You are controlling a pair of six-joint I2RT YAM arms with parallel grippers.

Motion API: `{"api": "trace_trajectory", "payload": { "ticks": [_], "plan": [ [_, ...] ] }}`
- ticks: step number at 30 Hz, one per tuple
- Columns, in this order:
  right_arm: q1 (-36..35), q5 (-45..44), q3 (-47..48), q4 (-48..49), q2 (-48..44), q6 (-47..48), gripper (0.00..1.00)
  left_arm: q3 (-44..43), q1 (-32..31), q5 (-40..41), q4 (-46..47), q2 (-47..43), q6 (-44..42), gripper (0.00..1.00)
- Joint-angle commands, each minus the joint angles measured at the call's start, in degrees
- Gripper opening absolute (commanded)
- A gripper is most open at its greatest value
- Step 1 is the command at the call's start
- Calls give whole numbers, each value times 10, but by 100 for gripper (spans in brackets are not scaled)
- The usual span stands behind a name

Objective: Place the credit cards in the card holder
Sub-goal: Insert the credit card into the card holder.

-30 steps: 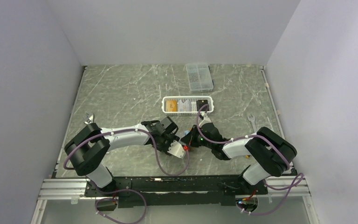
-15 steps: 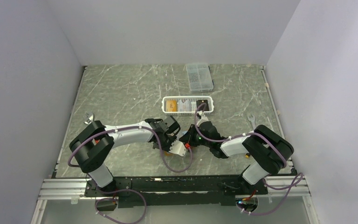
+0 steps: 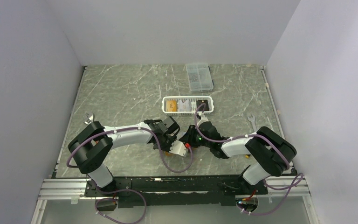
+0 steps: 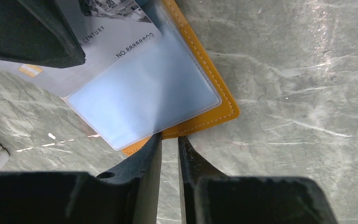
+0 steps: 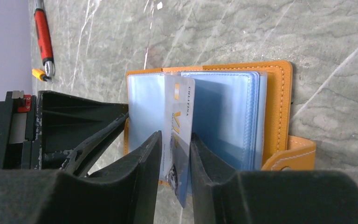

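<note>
— Holding anything in that right gripper (image 5: 175, 136)?

— Not clamped. My fingers (image 5: 140, 177) stand a little apart, one on each side of a pale blue credit card (image 5: 179, 116), which sits askew in the gap with its printed face showing.

— And where is the card?

— On edge among the light blue sleeves (image 5: 223, 116) of the card holder (image 5: 276, 102). The holder lies open on the marble-patterned table (image 5: 335, 56), orange cover down, its snap tab (image 5: 291, 154) sticking out at one side.

— Your left gripper (image 4: 170, 138)?

— Fingers nearly together, just a sliver between them, tips right at the holder's orange rim. Whether they pinch that rim or merely touch it, I cannot tell.

— Anything else nearby?

— A red-handled tool (image 5: 43, 32) lies well apart on the table, and a white basket (image 3: 187, 105) sits farther back.
</note>
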State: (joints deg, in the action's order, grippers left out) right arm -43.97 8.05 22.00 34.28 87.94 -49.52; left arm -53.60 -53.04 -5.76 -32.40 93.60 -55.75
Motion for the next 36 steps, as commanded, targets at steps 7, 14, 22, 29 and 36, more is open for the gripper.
{"api": "trace_trajectory", "payload": {
  "ticks": [7,14,22,29,36],
  "plan": [
    [9,0,-14,-108,-40,27,39,20,-5,-24,40,-4,4,21],
    [29,8,-21,-116,-65,31,39,22,-5,-25,39,-1,1,20],
    [39,23,-28,-93,-62,23,23,17,-5,-25,34,1,1,20],
    [39,39,-35,-60,-44,9,5,11,-5,-23,33,8,2,19],
    [38,34,-37,-70,-46,13,0,12,-5,-21,32,12,2,18]
  ]
}}
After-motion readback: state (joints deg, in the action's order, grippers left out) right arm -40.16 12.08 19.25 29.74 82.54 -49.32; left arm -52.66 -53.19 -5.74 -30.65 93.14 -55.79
